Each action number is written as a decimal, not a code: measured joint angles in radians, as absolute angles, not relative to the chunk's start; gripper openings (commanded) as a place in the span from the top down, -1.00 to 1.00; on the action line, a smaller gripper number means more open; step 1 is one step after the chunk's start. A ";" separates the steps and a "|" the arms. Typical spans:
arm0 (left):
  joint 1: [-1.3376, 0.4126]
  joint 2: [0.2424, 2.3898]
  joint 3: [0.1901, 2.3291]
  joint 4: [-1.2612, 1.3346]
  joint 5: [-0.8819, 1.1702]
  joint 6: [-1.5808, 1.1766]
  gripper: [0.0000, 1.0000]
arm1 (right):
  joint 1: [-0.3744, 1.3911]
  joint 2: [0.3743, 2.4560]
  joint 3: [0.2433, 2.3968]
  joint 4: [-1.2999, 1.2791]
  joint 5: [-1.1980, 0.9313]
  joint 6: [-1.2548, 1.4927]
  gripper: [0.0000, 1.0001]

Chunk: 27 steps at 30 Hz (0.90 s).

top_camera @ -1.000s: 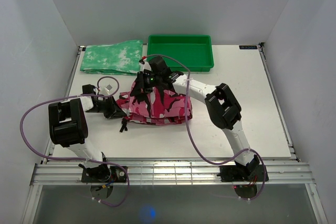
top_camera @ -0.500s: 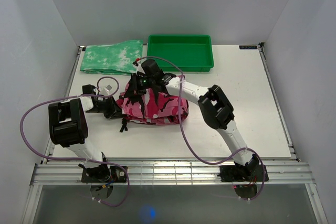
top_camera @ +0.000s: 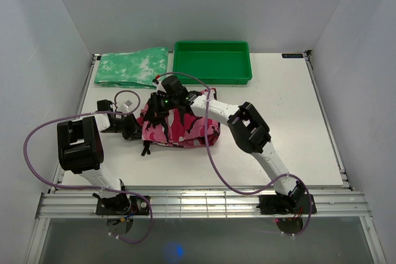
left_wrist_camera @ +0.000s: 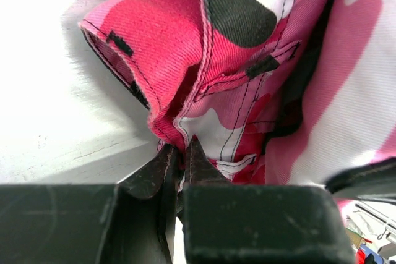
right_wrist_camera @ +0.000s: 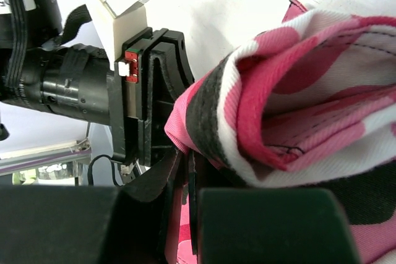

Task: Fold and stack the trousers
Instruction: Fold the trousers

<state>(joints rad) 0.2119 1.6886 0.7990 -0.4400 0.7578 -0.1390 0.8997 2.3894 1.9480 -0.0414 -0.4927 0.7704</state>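
The trousers (top_camera: 182, 129), pink, white and black camouflage cloth, lie bunched in a doubled-over heap at the table's left middle. My left gripper (top_camera: 137, 131) sits low at the heap's left edge. In the left wrist view it (left_wrist_camera: 181, 148) is shut on a stitched hem of the trousers (left_wrist_camera: 247, 60). My right gripper (top_camera: 155, 106) hangs over the heap's upper left, just beyond the left one. In the right wrist view it (right_wrist_camera: 187, 156) is shut on a folded edge of the trousers (right_wrist_camera: 297, 109), with the left gripper's black body (right_wrist_camera: 145, 100) close in front.
A folded mottled green-and-white cloth (top_camera: 132, 67) lies at the back left. A green tray (top_camera: 242, 77) stands beside it at the back middle. White walls close in the table (top_camera: 291, 122) on three sides.
My right arm has swung left with the trousers' edge, drawing the cloth over itself toward the left gripper. The heap is now narrower. The left arm has stayed put.
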 measured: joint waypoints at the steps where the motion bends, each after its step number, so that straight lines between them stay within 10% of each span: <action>1: 0.212 1.687 0.800 -0.442 0.756 -0.138 0.51 | 0.900 2.391 1.948 -0.041 -0.493 0.768 0.84; 7: 0.228 1.671 0.850 -0.535 0.712 -0.109 -0.18 | 0.900 2.400 1.948 -0.038 -0.496 0.753 0.84; 10: 0.274 1.648 0.889 -0.595 0.664 -0.090 -0.30 | 0.902 2.405 1.948 -0.015 -0.506 0.756 0.33; 15: 0.360 1.609 0.945 -0.662 0.607 -0.053 -0.35 | 0.913 2.418 1.949 0.033 -0.529 0.753 0.35; 20: 0.400 1.548 0.962 -0.715 0.627 -0.031 -0.33 | 0.928 2.436 1.968 0.067 -0.546 0.761 -0.24; 27: 0.384 1.505 0.980 -0.734 0.747 0.004 -0.17 | 0.920 2.416 1.968 0.078 -0.610 0.729 -0.45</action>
